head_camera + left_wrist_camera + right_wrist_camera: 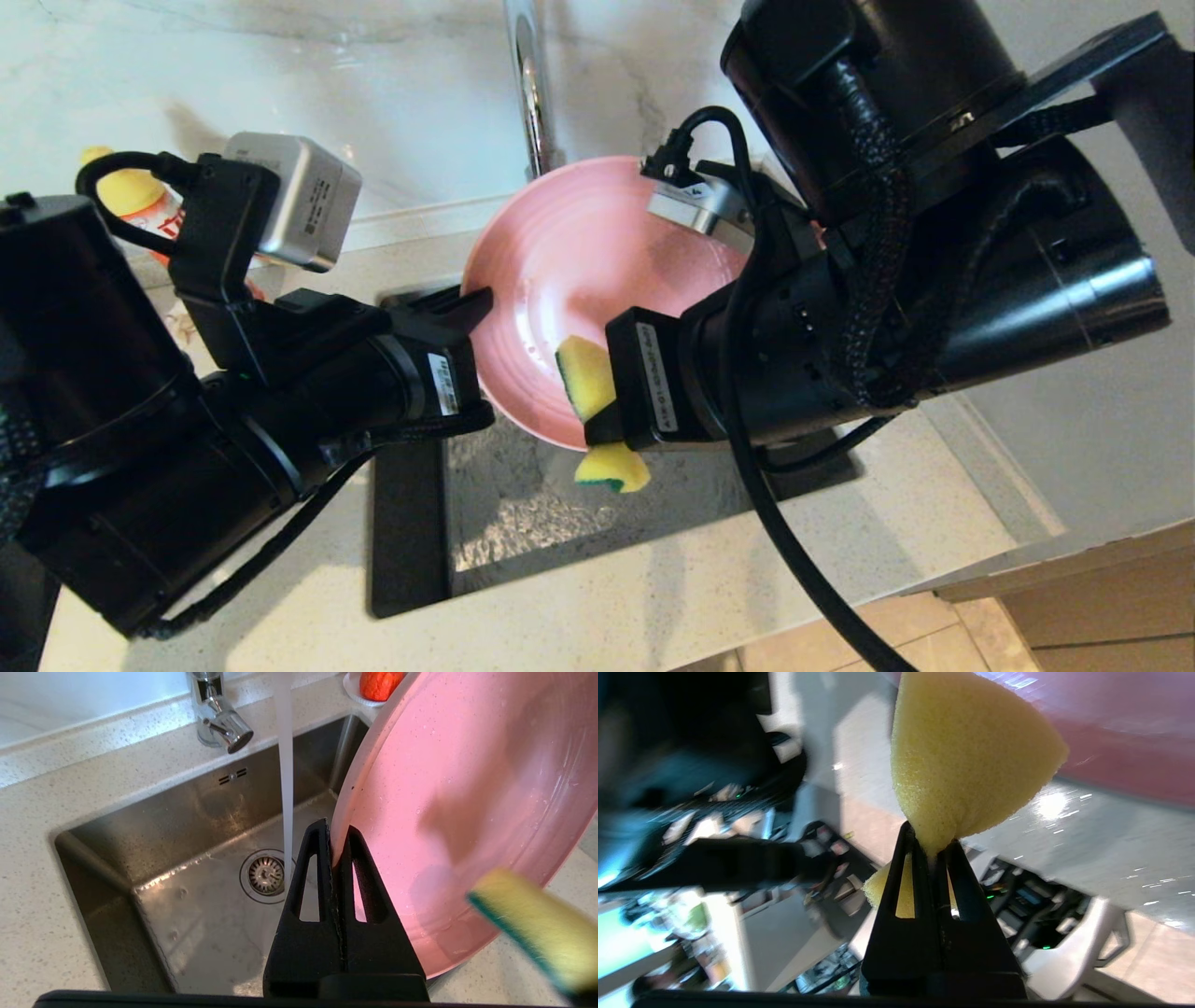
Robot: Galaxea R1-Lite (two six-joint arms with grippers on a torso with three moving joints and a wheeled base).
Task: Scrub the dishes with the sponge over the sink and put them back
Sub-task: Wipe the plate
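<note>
Your left end effector [337, 847] is clamped tight on the rim of the pink plate [579, 271], one finger on each face of the edge, and it holds the plate tilted steeply on its side above the sink [187, 868], its hollow face turned toward the right arm. Your right end effector [930, 843] is squeezed closed on the yellow sponge [586, 373], pinching it at the middle so that one half fans out above the fingertips and the other half, with its green scouring side, hangs below them. In the head view the upper half of the sponge lies against the lower inside of the plate, near the rim; whether it presses on the surface or only sits just beside it, you cannot tell from these views. Out from there, the chrome tap [219, 714] rises behind the basin and a stream of water [285, 765] falls from it onto the round drain strainer [266, 875], just beside the plate's edge and not onto the plate. The pale speckled tabletop [607, 597] frames the sink on all sides. On it behind the left arm stands a bottle with a yellow cap [126, 191], and the left wrist view shows a red thing in a small white dish [378, 683] on the tabletop past the far corner of the basin.
</note>
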